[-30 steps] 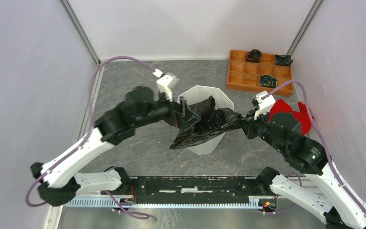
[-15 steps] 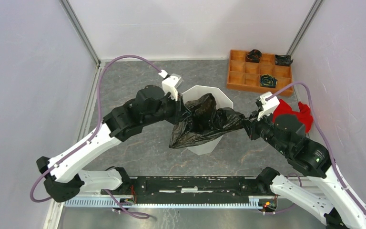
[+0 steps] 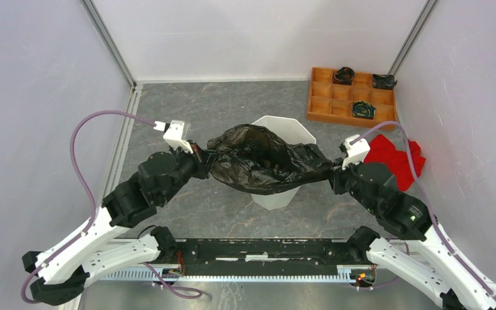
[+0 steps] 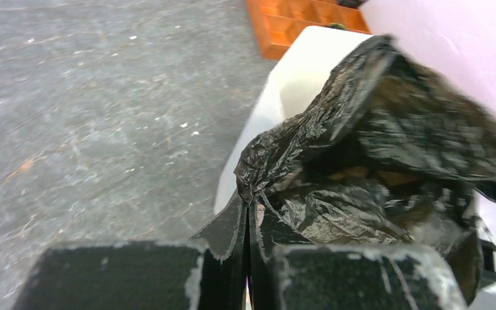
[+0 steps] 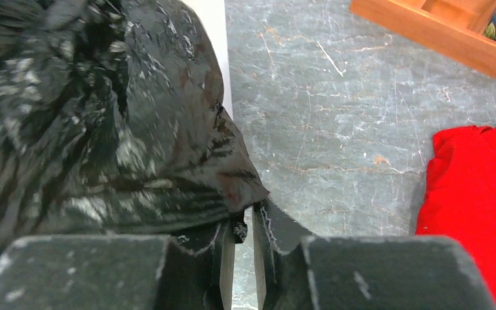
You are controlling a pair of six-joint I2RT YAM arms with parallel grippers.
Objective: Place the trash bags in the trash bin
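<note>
A glossy black trash bag (image 3: pixel 258 161) hangs stretched over the white trash bin (image 3: pixel 275 197), reaching from one gripper to the other. My left gripper (image 3: pixel 203 157) is left of the bin and shut on the bag's left edge; in the left wrist view the film (image 4: pixel 374 129) bunches out of the closed tips (image 4: pixel 248 206), with the bin's rim (image 4: pixel 297 84) behind. My right gripper (image 3: pixel 331 173) is at the bag's right corner. Its jaws (image 5: pixel 242 216) stand a narrow gap apart, and the bag's corner (image 5: pixel 103 129) lies over the left fingertip.
A red cloth (image 3: pixel 394 158) lies on the grey floor just right of my right arm. An orange compartmented tray (image 3: pixel 352 97) with dark rolled items sits at the back right. White walls close in the left, back and right sides.
My left gripper shut on the bag's edge and pulled back to the left, spreading the bag wide across the bin. My right jaws have parted slightly.
</note>
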